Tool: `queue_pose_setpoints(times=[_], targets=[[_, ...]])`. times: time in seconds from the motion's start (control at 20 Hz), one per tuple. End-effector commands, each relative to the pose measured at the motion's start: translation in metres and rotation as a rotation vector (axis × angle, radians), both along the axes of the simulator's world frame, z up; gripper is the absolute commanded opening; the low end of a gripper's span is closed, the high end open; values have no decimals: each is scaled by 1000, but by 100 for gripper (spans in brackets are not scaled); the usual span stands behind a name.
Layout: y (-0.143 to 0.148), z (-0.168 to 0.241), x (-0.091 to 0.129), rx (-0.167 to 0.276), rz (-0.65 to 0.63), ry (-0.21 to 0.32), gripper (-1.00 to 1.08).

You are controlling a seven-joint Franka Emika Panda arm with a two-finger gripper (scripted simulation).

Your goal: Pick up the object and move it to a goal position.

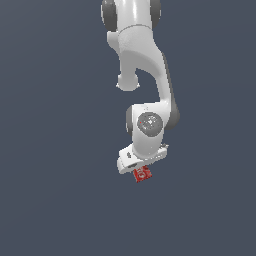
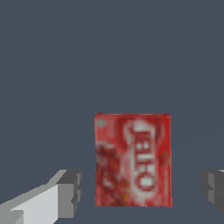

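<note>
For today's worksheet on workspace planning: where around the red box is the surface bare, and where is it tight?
Bare grey surface surrounds the red box on every side. The only crowded spot is at the box itself, where the open hand sits over it.

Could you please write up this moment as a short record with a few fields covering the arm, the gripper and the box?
arm: one white Franka Panda arm, reaching down from the top of the exterior view
gripper: gripper open, fingers standing apart on either side of the box
object: red box with white lettering, lying flat between the fingers, not touched by either
surface: plain dark grey ground
grasp: not yet made
</note>
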State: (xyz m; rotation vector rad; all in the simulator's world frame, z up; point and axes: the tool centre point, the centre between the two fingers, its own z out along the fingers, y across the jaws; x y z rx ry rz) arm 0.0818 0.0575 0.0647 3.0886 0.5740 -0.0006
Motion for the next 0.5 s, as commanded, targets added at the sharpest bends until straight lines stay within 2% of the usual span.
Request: queue_pose_setpoints(times=[0.0, 0.45], targets=[[0, -5, 0, 0, 0, 1, 100], [0, -46, -1, 0, 2, 0, 100]])
